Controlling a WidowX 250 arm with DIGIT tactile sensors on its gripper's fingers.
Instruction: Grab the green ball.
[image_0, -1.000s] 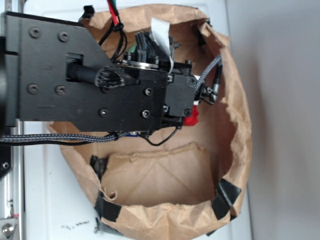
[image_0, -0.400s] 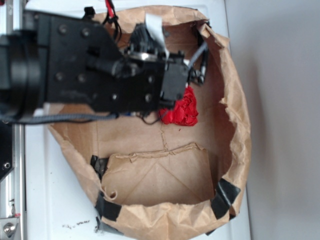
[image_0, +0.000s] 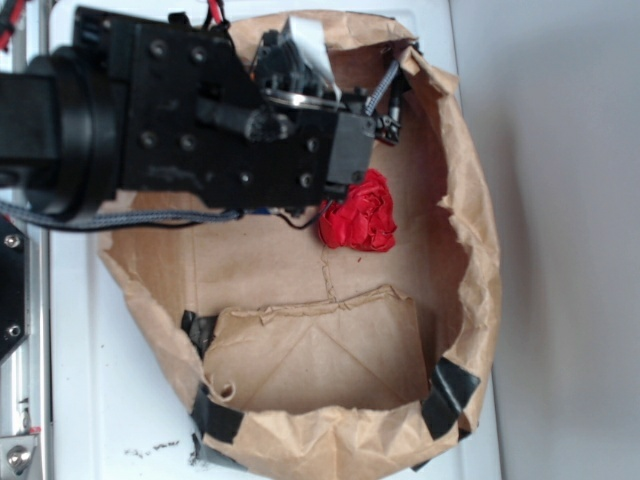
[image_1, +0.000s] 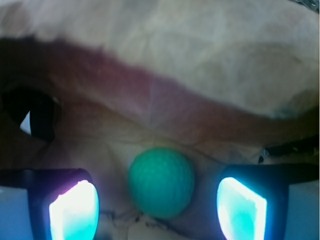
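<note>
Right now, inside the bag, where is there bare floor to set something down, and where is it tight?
Bare paper floor lies between the red lump and the folded flap. Another strip runs right of the lump to the bag wall. The top is crowded: the arm covers it, and there the open gripper straddles the green ball.

Lab bench: white tabletop (image_0: 90, 380), taped paper bag (image_0: 330, 440) as bin.
</note>
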